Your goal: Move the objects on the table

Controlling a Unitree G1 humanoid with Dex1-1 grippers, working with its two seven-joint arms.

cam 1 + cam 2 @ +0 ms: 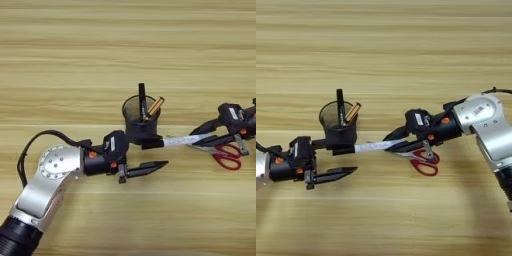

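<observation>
The marker (372, 146) is clamped at its white end by the right pincer (393, 141); the left pincer (150, 156) is spread apart around its black cap, beside the pen cup (141, 120).

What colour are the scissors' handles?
Red. The scissors lie under the right gripper; the handles show best in the right eye view.

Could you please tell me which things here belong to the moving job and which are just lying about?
Job:
marker, its white end between the right hand's fingers
pen cup with pens
left hand, open beside the cup

Lying about:
scissors
</observation>
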